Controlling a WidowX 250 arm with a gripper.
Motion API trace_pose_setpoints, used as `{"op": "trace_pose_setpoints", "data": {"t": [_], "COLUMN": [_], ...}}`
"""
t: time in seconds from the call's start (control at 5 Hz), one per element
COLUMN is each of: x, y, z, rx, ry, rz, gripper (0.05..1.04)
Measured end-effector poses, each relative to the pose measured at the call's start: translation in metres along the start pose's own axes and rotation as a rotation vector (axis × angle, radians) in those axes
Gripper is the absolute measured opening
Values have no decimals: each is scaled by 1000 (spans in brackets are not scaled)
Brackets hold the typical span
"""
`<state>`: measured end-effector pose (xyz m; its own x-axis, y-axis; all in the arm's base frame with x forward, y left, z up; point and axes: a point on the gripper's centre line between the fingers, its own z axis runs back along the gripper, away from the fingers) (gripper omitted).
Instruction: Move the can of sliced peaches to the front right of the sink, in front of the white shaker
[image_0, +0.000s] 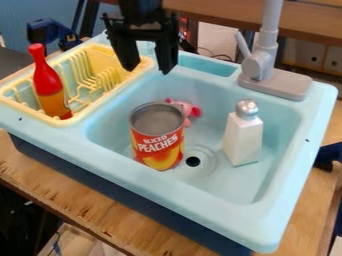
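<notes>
We can read two words on the can (157, 132), in pale capitals one above the other on its red label (158, 145): SLICED on top and, larger, PEACHES just below it

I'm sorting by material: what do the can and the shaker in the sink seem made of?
The can seems metal, by its dull grey top above a glossy printed label. The shaker looks like smooth plastic or glass, evenly white; its cap seems polished metal, given bright highlights.
</notes>
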<state>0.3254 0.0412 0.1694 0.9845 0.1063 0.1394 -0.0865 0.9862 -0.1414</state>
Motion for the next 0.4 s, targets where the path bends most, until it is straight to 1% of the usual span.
{"op": "trace_pose_setpoints", "data": {"t": [0.2,0.4], "x": [5,4], "y": [2,-5], "z": [-2,-14], "rx": [20,38], "ry": [-27,-5], "rz": [51,76], "gripper": [1001,1001]}}
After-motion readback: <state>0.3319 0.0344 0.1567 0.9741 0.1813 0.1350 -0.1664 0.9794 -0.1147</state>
